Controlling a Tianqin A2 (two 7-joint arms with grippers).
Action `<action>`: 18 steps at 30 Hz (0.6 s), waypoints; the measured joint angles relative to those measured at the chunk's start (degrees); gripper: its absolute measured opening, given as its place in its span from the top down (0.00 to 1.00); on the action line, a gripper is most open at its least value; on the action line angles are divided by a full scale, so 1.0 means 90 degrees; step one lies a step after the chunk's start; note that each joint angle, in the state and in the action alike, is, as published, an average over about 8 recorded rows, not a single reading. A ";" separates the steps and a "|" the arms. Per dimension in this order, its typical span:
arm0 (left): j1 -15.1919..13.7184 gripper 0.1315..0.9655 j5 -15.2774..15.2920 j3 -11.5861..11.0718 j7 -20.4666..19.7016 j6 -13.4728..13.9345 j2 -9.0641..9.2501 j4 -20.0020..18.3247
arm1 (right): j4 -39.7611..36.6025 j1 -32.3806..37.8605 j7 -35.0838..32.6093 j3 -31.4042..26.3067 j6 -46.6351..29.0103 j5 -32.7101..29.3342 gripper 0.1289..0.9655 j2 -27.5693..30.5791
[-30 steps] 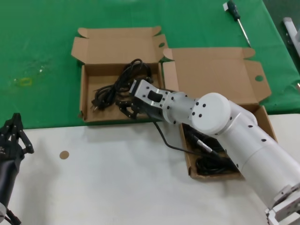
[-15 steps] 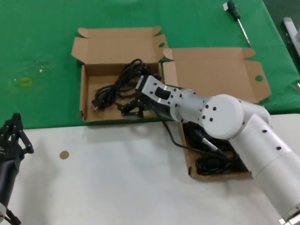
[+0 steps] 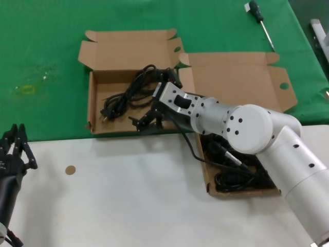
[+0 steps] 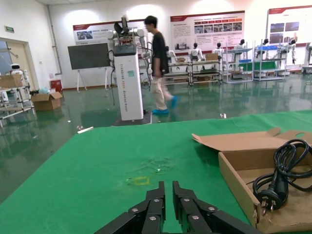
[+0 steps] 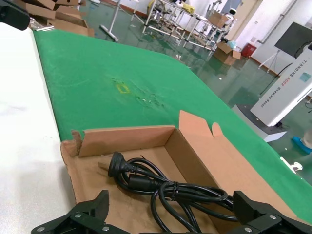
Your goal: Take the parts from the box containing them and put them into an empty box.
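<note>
Cord plug toward robot's left

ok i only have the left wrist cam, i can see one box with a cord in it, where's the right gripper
observer: the right gripper is over the near rim of that smaller box, and its own wrist view shows the jaws wide open.
operator: is there a second box
observer: yes, a larger box sits right beside it on the robot's right, with more black cords inside.
operator: anything between the two
observer: the right arm's own cable hangs from under the arm, over the white table and the larger box.
</note>
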 joint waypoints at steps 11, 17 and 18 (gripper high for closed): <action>0.0000 0.90 0.0000 0.0000 0.0000 0.0000 0.0000 0.0000 | 0.0310 -0.0448 -0.0150 0.0224 0.0320 0.0484 0.03 0.0092; 0.0000 0.79 0.0000 0.0000 0.0000 0.0000 0.0000 0.0000 | 0.0570 -0.0818 -0.0275 0.0411 0.0587 0.0886 0.01 0.0169; 0.0000 0.77 0.0000 0.0000 0.0000 0.0000 0.0000 0.0000 | 0.0613 -0.0880 -0.0296 0.0441 0.0631 0.0953 0.01 0.0182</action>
